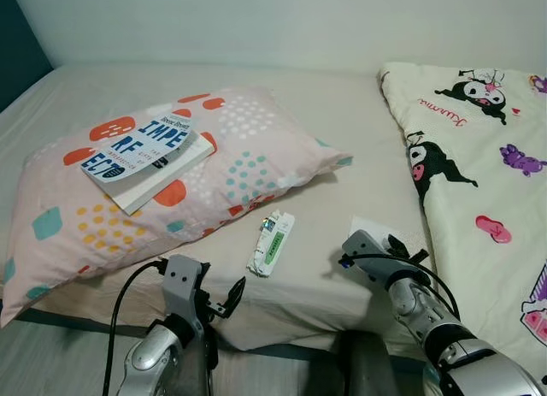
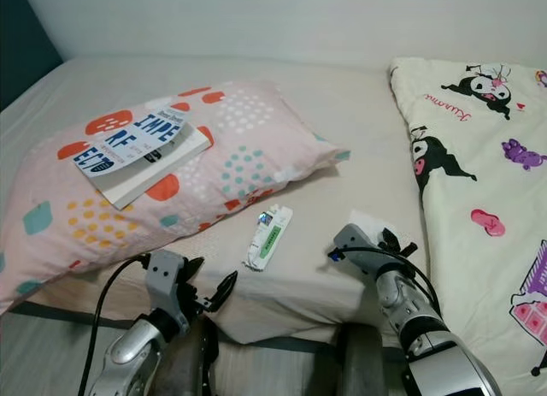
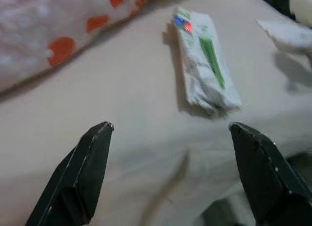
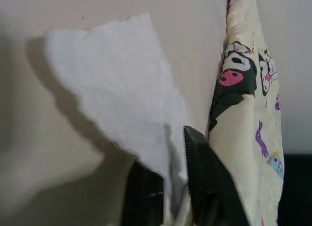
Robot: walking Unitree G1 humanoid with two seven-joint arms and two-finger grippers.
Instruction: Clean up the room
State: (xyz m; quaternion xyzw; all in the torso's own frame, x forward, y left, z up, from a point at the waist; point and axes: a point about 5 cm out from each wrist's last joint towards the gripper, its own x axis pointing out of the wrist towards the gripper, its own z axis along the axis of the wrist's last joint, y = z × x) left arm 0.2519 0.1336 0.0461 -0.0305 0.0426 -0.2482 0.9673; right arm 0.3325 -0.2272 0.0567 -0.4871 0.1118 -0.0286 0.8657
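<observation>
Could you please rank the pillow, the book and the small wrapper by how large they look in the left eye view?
1. Pillow, by far the largest.
2. Book, lying on the pillow.
3. Wrapper, smallest, though it lies nearer the camera than the book.

My head views are evenly and softly lit and sharp, with only faint shadows under the pillow (image 1: 171,169) and beside the small packet (image 1: 272,244) in front of it. My left wrist picture is soft: the packet's print is smeared and the pillow beyond it is out of focus. In my right wrist view the tissue (image 4: 122,99) throws a dark shadow on the bed sheet (image 4: 44,153), and the black fingertips (image 4: 204,182) below it are blurred.
</observation>
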